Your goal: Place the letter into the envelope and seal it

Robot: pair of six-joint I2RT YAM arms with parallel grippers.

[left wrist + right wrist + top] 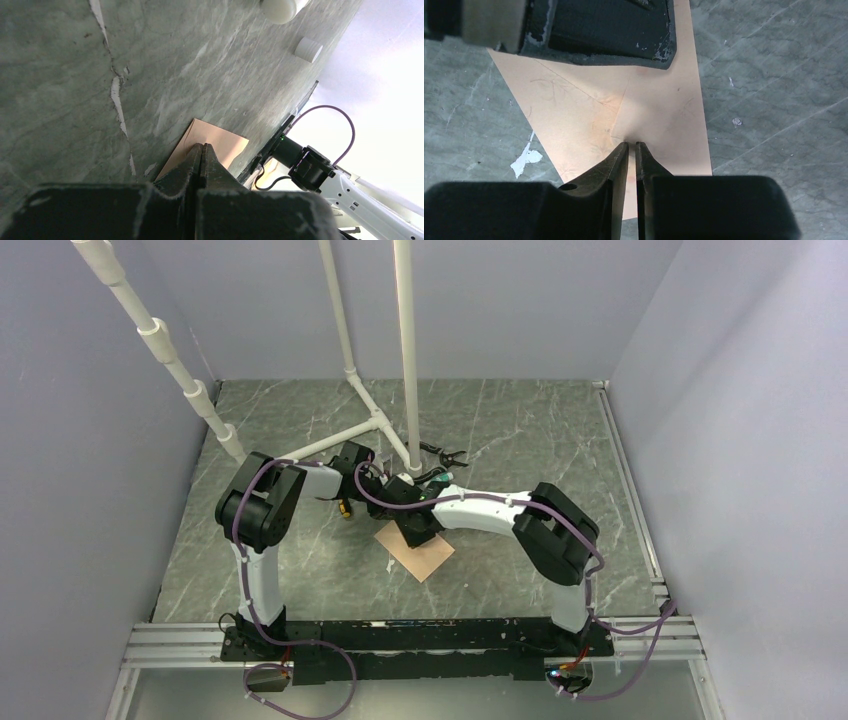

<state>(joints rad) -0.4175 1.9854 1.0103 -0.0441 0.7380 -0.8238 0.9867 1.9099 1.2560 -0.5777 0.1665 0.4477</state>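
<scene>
Veined stone-look bench [520,430], white pipe frame [407,350] and pale walls [90,460].
The bench surface is dark grey-green with light veins and fills the middle of the top view. Pipes rise from its upper centre: one upright, one leaning, one slanting toward the upper left corner, joined by fittings low down. Lavender-grey walls close in at left, back and right. Aluminium rails [170,645] run along the lower edge. In the right wrist view a white chip [526,159] marks the bench at lower left.
</scene>
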